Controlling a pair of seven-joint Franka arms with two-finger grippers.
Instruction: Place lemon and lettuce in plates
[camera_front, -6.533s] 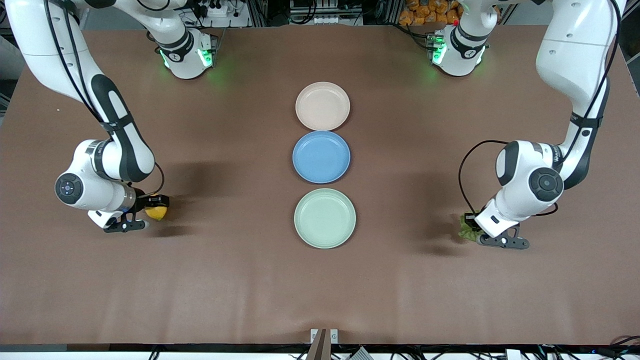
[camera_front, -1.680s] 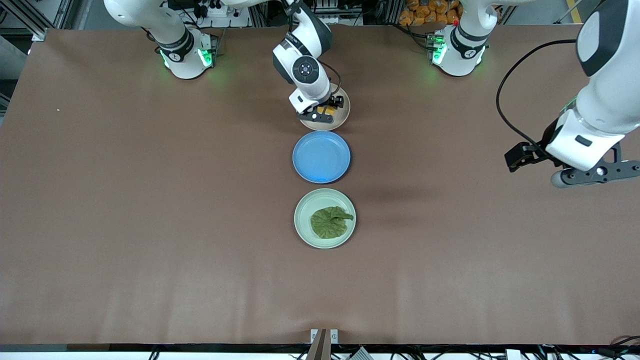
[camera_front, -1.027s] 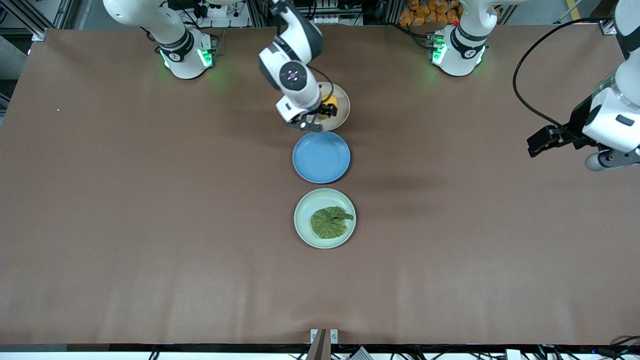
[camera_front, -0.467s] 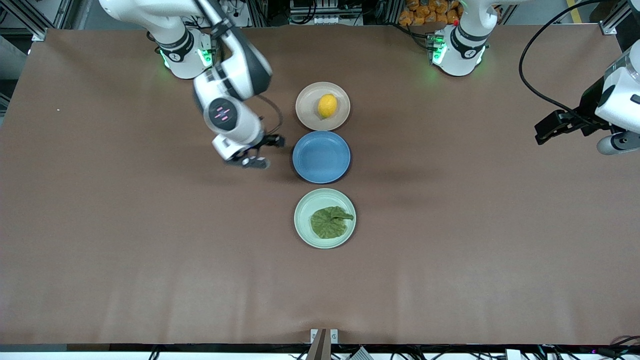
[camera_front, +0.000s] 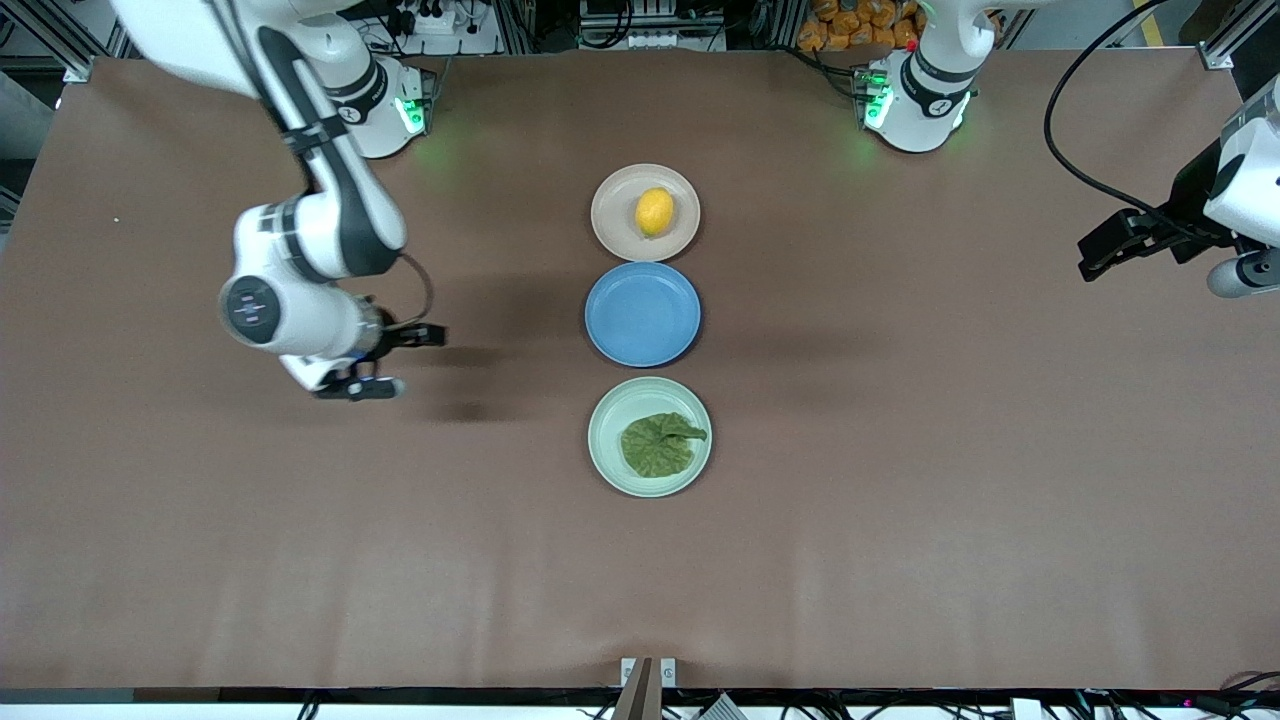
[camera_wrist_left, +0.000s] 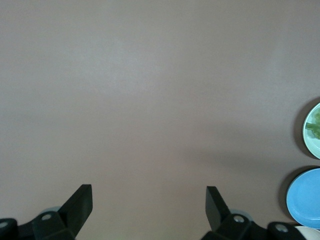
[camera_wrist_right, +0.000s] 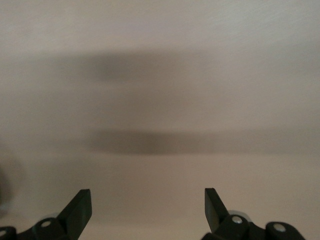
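- The left gripper is sitting at the frame edge in the front view, over the table at the left arm's end; most of its arm is cut off there, and only the dark fingers, a grey camera body and part of the white wrist are showing.
- In the left wrist view the left gripper's fingers are standing wide apart with nothing between them, and only their tips are showing, above bare table.
- The right gripper is hanging over bare table toward the right arm's end, well apart from the plates; its fingers are partly hiding under the white wrist in the front view.
- In the right wrist view the right gripper's fingers are also standing wide apart and holding nothing, with only soft shadows lying on the table below.
- The lemon is lying in the beige-pink plate, the plate farthest from the front camera.
- The lettuce is lying in the mint green plate, the plate nearest the front camera, with its stem tip pointing toward the left arm's end.
- The blue plate is sitting between those two, holding nothing.
- In the left wrist view the mint green plate and the blue plate are cut off by the frame edge, with a sliver of lettuce showing.
- Nothing is standing between either gripper and the plates.
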